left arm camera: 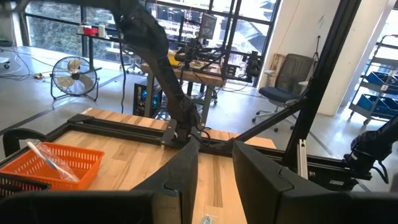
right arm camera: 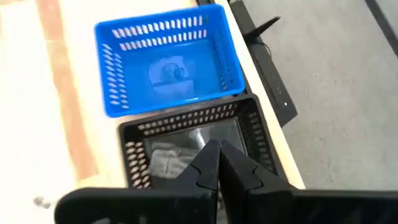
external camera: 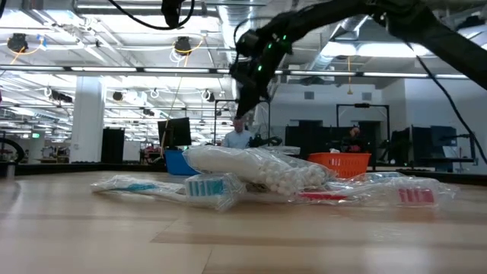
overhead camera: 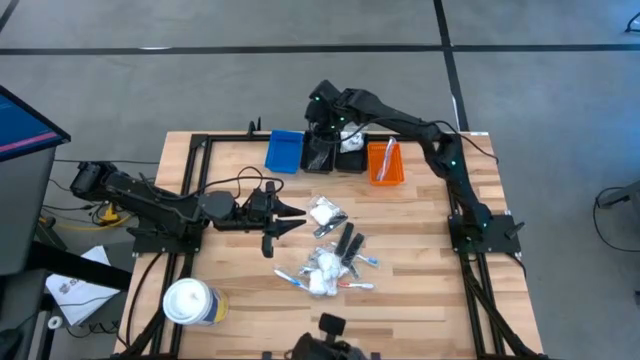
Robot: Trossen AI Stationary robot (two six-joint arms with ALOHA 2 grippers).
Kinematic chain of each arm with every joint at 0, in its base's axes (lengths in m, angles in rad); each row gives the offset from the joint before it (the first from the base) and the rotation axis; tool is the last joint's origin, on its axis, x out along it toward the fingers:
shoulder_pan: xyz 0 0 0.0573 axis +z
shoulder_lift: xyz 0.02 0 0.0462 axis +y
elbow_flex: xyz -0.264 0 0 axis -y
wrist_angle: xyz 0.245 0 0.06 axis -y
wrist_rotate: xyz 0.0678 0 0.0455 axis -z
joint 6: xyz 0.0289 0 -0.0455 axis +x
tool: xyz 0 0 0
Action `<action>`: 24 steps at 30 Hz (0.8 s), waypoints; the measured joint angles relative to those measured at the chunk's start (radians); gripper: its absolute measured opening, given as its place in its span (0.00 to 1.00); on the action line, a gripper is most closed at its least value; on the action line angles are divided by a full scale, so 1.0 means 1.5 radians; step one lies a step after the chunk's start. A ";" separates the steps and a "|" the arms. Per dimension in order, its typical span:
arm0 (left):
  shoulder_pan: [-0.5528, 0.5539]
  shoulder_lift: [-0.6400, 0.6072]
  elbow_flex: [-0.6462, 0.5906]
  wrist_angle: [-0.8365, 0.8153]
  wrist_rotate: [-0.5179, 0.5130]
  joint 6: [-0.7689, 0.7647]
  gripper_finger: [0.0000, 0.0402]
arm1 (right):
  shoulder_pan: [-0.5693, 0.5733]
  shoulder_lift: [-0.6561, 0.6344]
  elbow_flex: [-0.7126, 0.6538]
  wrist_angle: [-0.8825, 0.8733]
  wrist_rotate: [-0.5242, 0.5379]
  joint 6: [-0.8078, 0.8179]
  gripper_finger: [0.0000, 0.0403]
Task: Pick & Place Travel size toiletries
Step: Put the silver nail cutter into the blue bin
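No text, brand, number or sign can be read in any of the views. The white tub (overhead camera: 189, 303) at the table's near left corner carries a yellow label, but its print is too small to make out. The paper sheet (overhead camera: 78, 288) on the floor beside the table has a dark mark on it — not legible. The sachets (external camera: 251, 176) in the low view show coloured patches under clear plastic — no letters can be told. The bins carry no visible writing.
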 joint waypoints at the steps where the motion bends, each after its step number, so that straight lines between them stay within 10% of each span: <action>1: 0.000 0.000 0.000 0.000 0.000 0.000 0.24 | 0.003 -0.013 0.000 -0.013 0.000 0.000 0.00; 10: -0.005 0.000 0.000 0.000 0.001 -0.002 0.24 | 0.069 -0.224 -0.154 -0.069 -0.008 0.011 0.00; 24: -0.005 0.004 0.000 0.016 0.000 -0.006 0.24 | 0.267 -0.772 -0.836 0.338 0.001 0.175 0.00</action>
